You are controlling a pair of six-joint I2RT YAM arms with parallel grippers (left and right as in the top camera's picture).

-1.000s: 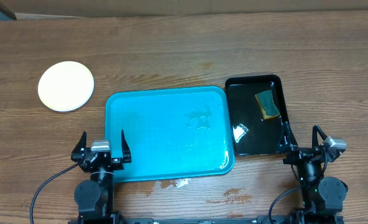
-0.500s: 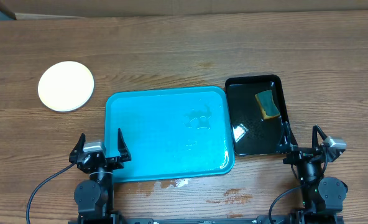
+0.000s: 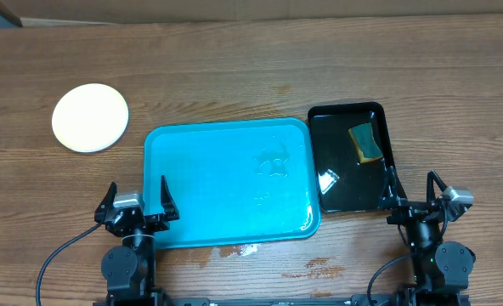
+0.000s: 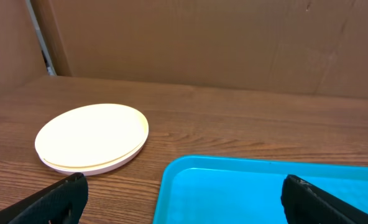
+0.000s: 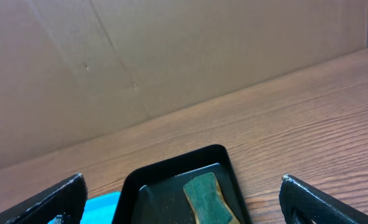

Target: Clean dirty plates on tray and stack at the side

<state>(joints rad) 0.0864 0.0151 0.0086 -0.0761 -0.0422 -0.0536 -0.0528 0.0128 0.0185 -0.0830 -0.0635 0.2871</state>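
Turquoise tray [image 3: 217, 178]: sits mid-desk with a long side facing the arms. It's wet, with water beads and smears mostly on its right half. The left wrist view catches its far-left corner [image 4: 234, 193], and a sliver of blue shows in the right wrist view [image 5: 103, 205].
Plates [image 3: 90, 117]: off the tray, stacked on the bare desk at the far left, well apart from the tray's far-left corner. Up close [image 4: 92, 137] the top face is plain and pale, and more than one rim is layered at the edge. Can't count them for sure tbh.
Black tray [image 3: 353, 191]: glossy, smaller, just beside the turquoise one's right edge. Touching or a hair apart, I can't tell. Seen again from the right wrist [image 5: 156, 196].
Sponge [image 3: 366, 143]: green with a yellowish side, lying in the far-right part of the black tray [image 5: 209, 198].
Left claw [image 3: 138, 184]: spread wide, pinching nothing, parked at the tray's near-left corner. One finger is over the rim, the other over the desk. Same wide gap in its own camera [image 4: 184, 202].
Right claw [image 3: 411, 177]: also spread wide with nothing in it, at the black tray's near-right corner [image 5: 184, 202].
Desk [image 3: 251, 68]: brown wood grain.
Puddle [image 3: 243, 250]: small wet patch on the wood just in front of the tray's near edge.
Cardboard [image 4: 202, 43]: brown wall along the back of the desk.
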